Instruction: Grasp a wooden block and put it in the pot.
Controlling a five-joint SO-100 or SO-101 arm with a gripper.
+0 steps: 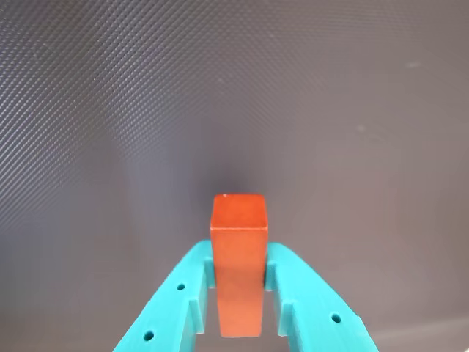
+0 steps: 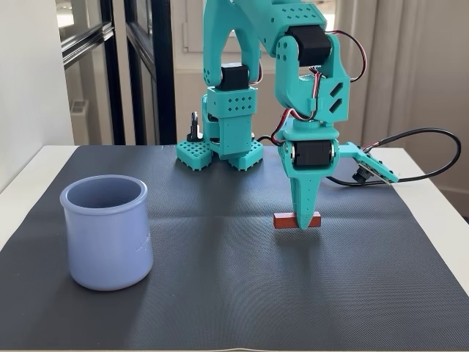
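With the claw (image 1: 240,293) pinching the wooden block (image 1: 239,257) across its narrow sides just above the desk (image 2: 220,293), squeeze firmly and lift straight up before swinging toward the pot (image 2: 107,232).

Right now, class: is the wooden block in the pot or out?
Out: the wooden block is held just above the mat, apart from the pot.
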